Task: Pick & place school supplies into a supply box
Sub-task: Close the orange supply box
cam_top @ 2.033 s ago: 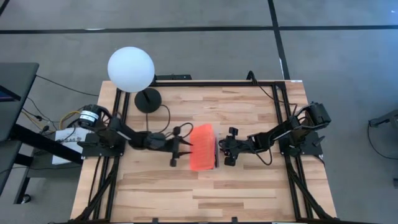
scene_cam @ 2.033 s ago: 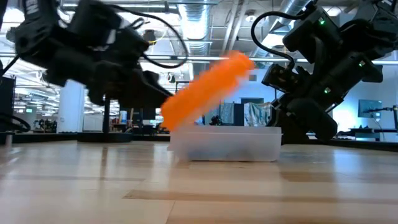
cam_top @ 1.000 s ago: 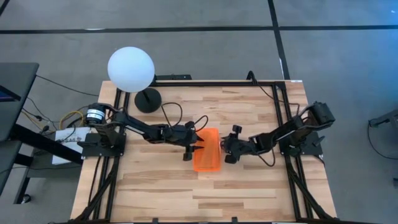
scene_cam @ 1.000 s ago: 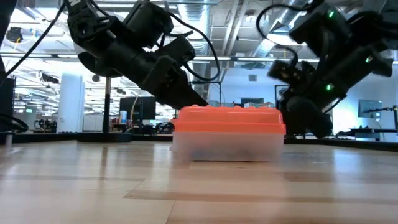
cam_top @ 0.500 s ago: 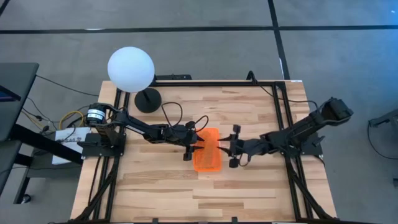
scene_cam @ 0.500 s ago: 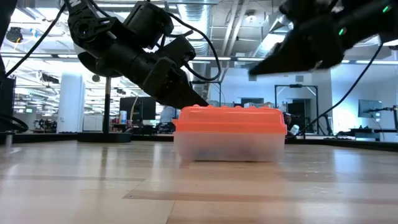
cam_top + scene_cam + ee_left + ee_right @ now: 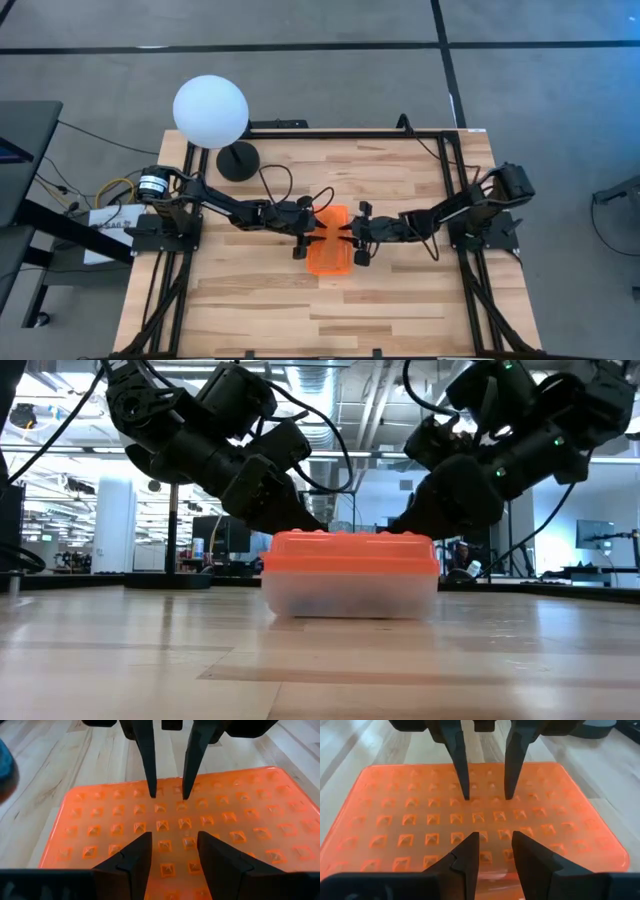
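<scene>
The supply box (image 7: 330,256) has a clear base (image 7: 350,592) and a studded orange lid (image 7: 350,548). It stands shut on its base at the middle of the wooden table. My left gripper (image 7: 316,241) reaches in from the table's left and my right gripper (image 7: 346,241) from its right. Both tip down onto the lid, fingers apart, and nearly face each other across it. Each shows over the lid in its own wrist view, the left (image 7: 173,834) and the right (image 7: 495,834). The school supplies are hidden. My left gripper rests its two spread fingertips (image 7: 316,527) on the lid's top (image 7: 172,820), toward the box's left side. The fingers slant down from the table's left. The box stands flat on the table. My right gripper sets its two spread fingertips (image 7: 396,530) on the lid's top (image 7: 495,817), toward the box's right side. The fingers slant down from the table's right. Nothing is pinched between them.
A white globe lamp (image 7: 210,112) on a black base (image 7: 238,160) stands at the table's far left, its cable running toward the left arm. Black frame rails (image 7: 452,190) border the table's left, right and far sides. Bare wood lies near the front edge.
My right gripper has risen a little and shifted slightly toward the table's left, until its fingertips came onto the orange lid. The box has slid a little toward the table's left. Two seconds ago the lid stood tilted up; now it lies flat.
</scene>
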